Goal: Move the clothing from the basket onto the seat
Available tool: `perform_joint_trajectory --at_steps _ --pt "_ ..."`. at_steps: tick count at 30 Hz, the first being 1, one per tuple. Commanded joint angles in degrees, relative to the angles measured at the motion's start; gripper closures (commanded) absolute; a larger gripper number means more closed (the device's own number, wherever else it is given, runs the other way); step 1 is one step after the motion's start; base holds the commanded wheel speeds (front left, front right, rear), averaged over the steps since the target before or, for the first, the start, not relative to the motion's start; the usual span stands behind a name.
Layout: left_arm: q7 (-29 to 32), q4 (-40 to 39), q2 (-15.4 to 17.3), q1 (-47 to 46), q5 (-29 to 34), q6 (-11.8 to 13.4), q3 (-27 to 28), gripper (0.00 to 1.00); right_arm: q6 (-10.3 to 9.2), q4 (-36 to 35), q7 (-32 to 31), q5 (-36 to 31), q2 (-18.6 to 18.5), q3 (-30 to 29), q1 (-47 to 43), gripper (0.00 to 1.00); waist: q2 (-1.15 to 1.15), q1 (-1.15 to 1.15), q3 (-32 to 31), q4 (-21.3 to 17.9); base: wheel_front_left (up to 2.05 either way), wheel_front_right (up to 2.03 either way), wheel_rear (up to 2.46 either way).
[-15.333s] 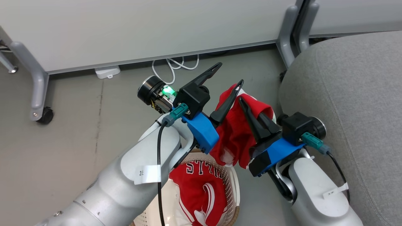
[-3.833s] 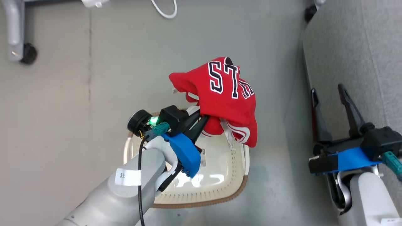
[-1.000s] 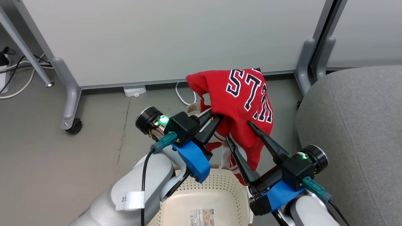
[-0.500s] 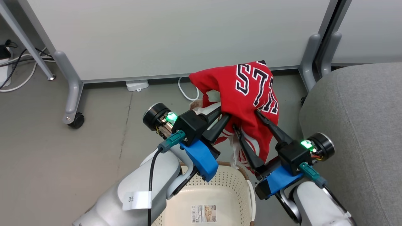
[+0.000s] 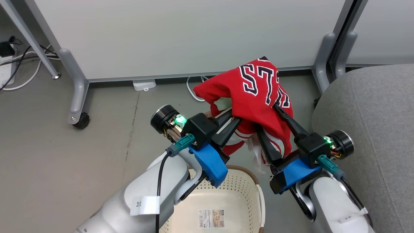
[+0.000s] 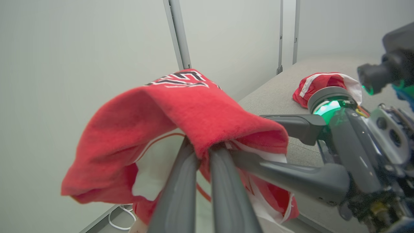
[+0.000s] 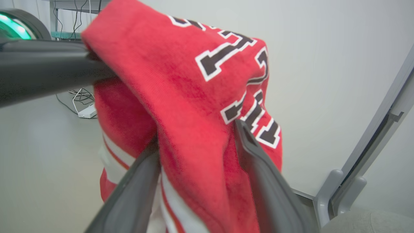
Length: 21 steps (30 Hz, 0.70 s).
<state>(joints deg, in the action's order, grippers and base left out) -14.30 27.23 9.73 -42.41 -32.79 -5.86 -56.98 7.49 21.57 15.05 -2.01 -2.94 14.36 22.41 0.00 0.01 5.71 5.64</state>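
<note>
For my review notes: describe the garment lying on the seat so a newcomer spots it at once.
In the left wrist view, find the big light grey seat. On its surface lies a crumpled red garment with a white stripe. Unlike the red jersey pinched in the left claw, it shows no block letters and nothing holds it.

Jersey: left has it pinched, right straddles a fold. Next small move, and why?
Probably close the right gripper: its open fingers straddle a hanging fold of the jersey, which the left gripper pinches clear of the basket. A second grip should steady it for the swing to the seat.
</note>
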Motion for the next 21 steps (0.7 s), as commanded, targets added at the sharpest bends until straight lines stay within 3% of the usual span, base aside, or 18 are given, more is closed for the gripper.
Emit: perform_joint_trajectory --at_steps 1,2,21 --pt "-0.36 0.08 -0.12 -0.75 -0.19 -0.11 -0.08 1.0 0.01 0.3 0.19 0.13 0.07 -0.18 1.16 0.73 0.0 -0.01 -0.04 -0.04 0.0 0.0 0.0" --pt "-0.38 0.11 -0.16 -0.77 -0.23 -0.13 -0.14 1.0 0.01 0.45 0.19 0.28 0.07 -0.31 1.29 1.0 0.0 -0.01 -0.06 -0.05 0.0 0.0 0.0" --pt "-0.66 0.67 -0.13 -0.86 -0.53 -0.04 -0.57 1.0 0.01 0.66 0.19 2.56 0.07 -0.69 1.31 1.0 0.0 -0.01 -0.4 -0.38 0.0 0.0 0.0"
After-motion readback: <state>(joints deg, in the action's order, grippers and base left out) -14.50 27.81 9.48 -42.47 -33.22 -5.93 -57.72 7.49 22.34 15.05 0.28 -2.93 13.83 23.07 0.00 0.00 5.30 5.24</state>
